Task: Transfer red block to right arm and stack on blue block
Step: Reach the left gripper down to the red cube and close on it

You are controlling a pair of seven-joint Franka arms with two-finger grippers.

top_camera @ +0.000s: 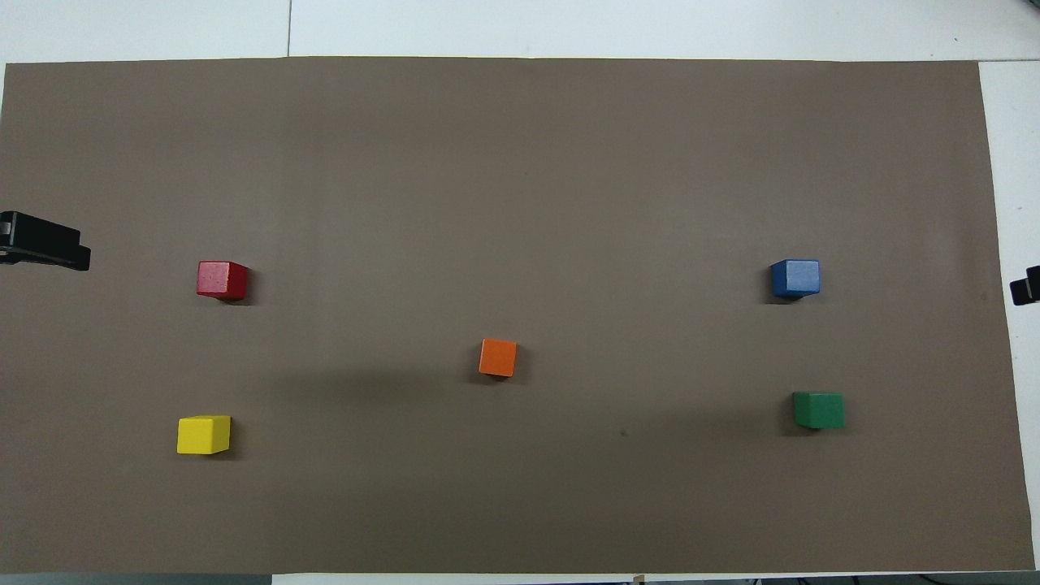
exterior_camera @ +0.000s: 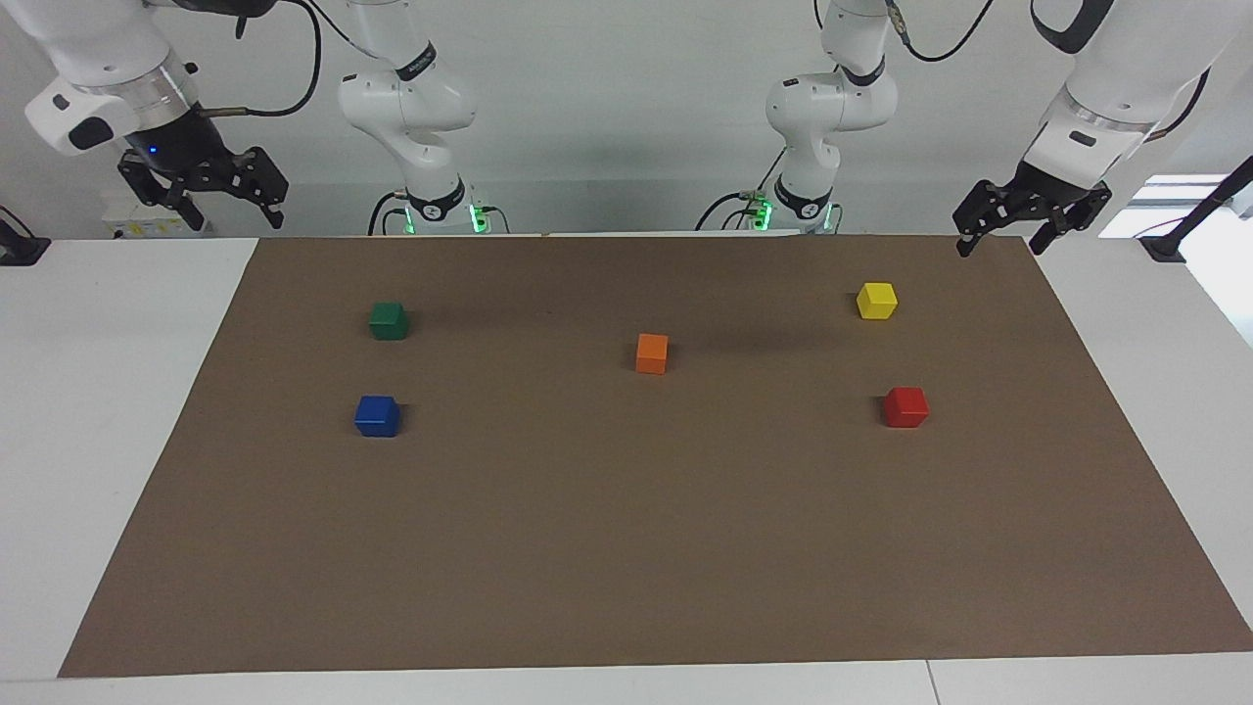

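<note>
The red block (exterior_camera: 905,406) sits on the brown mat toward the left arm's end; it also shows in the overhead view (top_camera: 221,279). The blue block (exterior_camera: 377,416) sits on the mat toward the right arm's end, about as far from the robots as the red one, and shows in the overhead view (top_camera: 795,278). My left gripper (exterior_camera: 1008,243) is open and empty, raised over the middle of the mat's edge at its own end. My right gripper (exterior_camera: 235,217), with a blue light at its wrist, is open and empty, raised over the white table beside the mat. Both arms wait.
On the brown mat (exterior_camera: 626,548) an orange cube (exterior_camera: 652,352) sits in the middle. A yellow cube (exterior_camera: 876,300) lies nearer to the robots than the red block. A dark green cube (exterior_camera: 389,320) lies nearer to the robots than the blue block.
</note>
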